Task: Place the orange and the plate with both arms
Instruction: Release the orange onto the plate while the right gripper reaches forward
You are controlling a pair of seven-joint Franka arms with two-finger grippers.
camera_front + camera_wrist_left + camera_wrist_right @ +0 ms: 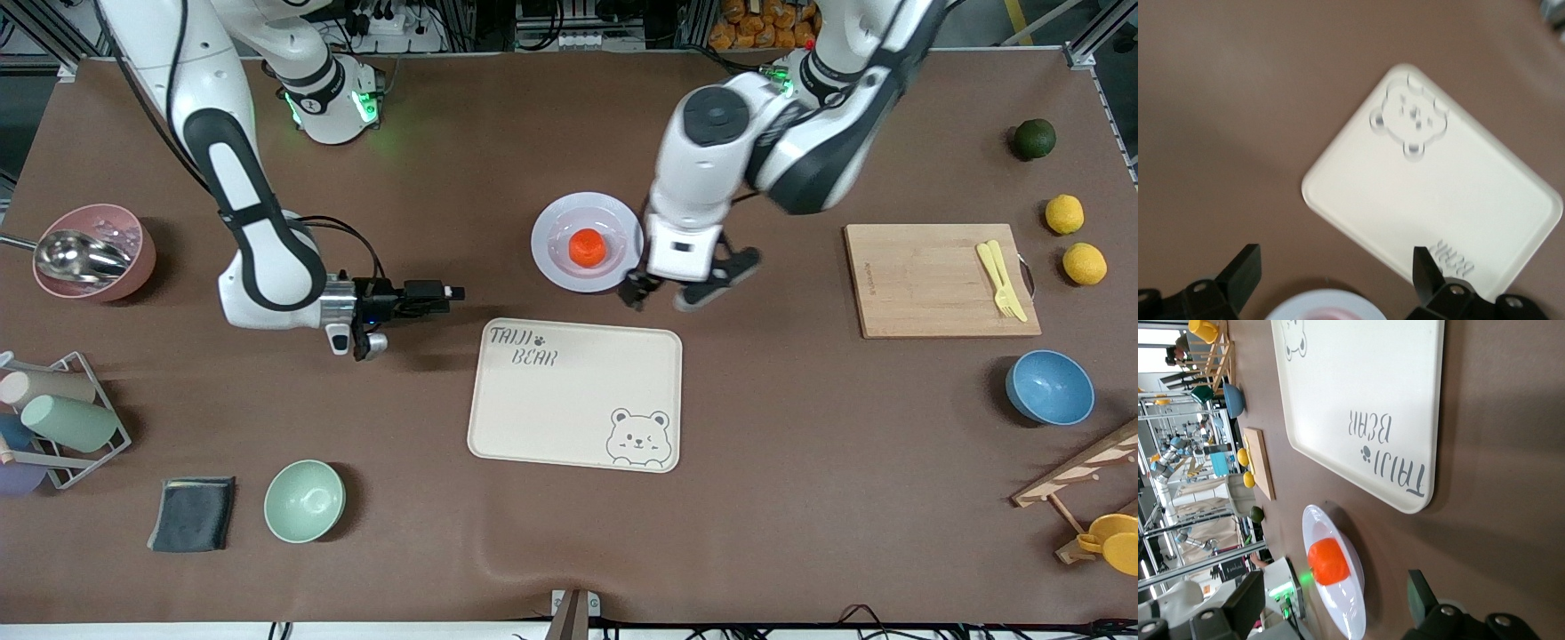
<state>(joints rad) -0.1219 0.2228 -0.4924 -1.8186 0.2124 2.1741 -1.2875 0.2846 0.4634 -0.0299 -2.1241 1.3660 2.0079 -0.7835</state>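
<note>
Left gripper (pixel 676 293) hangs with its black fingers spread wide and empty, high over the brown table just beside the round pale lavender plate (pixel 556 267), on the side toward the left arm's end. Small reddish-orange orange (pixel 587 247) sits in the middle of that plate — so the fruit appears placed, and the plate itself looks to be the step in hand.

Plate lies farther from the front camera than the cream rectangular bear tray (pixel 569 409), near it but not touching. In the left wrist view the plate's rim (pixel 1318 301) shows between the two fingertips (pixel 1245 267).

Right gripper (pixel 449 292) is also parted and holding nothing (finger (pixel 1421 595) in its own view), over bare table beside the tray's lettered corner, aimed level toward the plate.

Judgement for a clean move:
- take the wide rim from both sides, low and shallow — it is glossy and likely to slip
- keep the plate level, or the orange will probably roll
- lift and carry at matched pace.

Left arm folds down steeply from its base; right arm reaches out long with the wrist horizontal.
</note>
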